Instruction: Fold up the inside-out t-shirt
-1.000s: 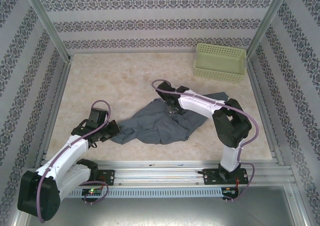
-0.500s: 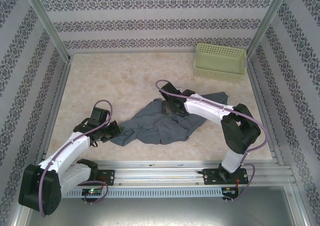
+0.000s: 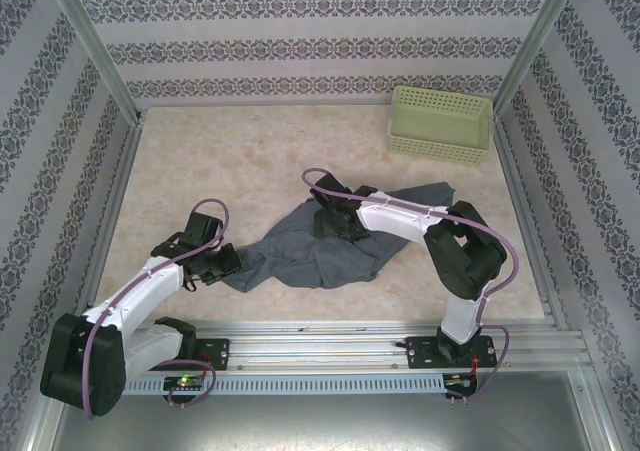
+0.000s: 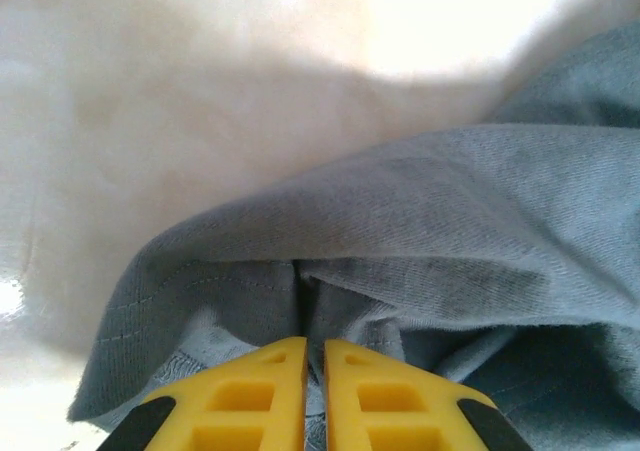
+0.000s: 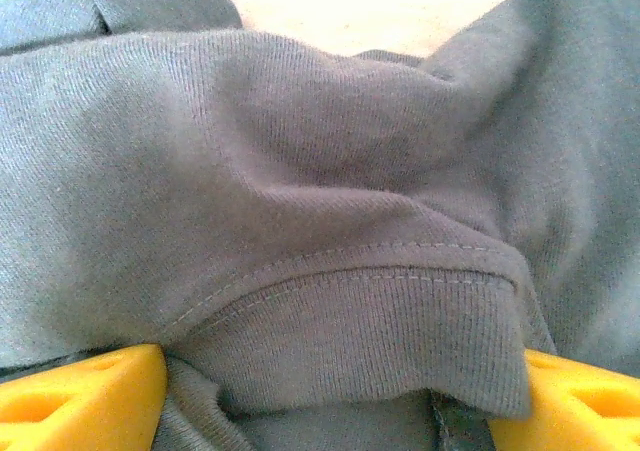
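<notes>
Top external camera first, from the near edge where I stand: both arms are bolted to the metal rail (image 3: 330, 346), the left one on the left. The left gripper (image 3: 222, 263) sits low on the pale marbled table (image 3: 230, 151), at the near-left corner of the inside-out t-shirt (image 3: 320, 253). Through its wrist camera its yellow fingers (image 4: 265, 391) are drawn almost together, with just a thin slit between them. A fold of blue-grey cloth with a stitched hem runs down into that slit, so it has the shirt pinched.

The shirt itself lies crumpled in a heap around the middle of the table, a bit nearer the rail than the back wall. One flap trails off to the far right under the right arm.

That right arm rises from its base at the near right and reaches leftward over the heap. The right gripper (image 3: 335, 223) is down on the shirt's middle, toward its far edge. In its wrist camera the two yellow fingers (image 5: 85, 401) stand wide apart at the lower corners. A ribbed band with a double row of stitching lies bunched between them, its edges draping over their inner sides. The jaws are spread and not clamped on anything.

Farther back, a pale green perforated basket (image 3: 440, 123) sits at the far-right corner, well apart from the shirt, in front of the patterned wall (image 3: 300, 41).
</notes>
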### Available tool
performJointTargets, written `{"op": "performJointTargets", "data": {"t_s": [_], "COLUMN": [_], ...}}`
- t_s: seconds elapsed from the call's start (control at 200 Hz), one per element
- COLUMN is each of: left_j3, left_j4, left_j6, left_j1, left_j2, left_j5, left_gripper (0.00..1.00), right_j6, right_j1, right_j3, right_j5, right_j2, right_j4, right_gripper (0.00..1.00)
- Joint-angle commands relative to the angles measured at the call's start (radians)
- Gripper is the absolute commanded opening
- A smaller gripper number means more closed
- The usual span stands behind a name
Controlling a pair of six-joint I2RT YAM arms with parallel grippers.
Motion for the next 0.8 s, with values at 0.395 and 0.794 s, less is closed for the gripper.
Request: {"op": "performJointTargets", "data": {"t_s": [0.395,0.794], "left_j3": [0.045,0.054], "left_j4": [0.011,0.028], "left_j6": [0.022,0.017], "left_j1": [-0.012,-0.038], "left_j2": [0.063,0.103], "left_j5": [0.014,0.008], "left_gripper": [0.28,0.21], "right_j6": [0.013,0.015], "right_j1": [0.018,0.018], "right_j3": [0.018,0.016], "right_j5": [0.013,0.012], "right_j2": [0.013,0.013], "right_j4": [-0.010,-0.009], "right_gripper": [0.81,0.82]}}
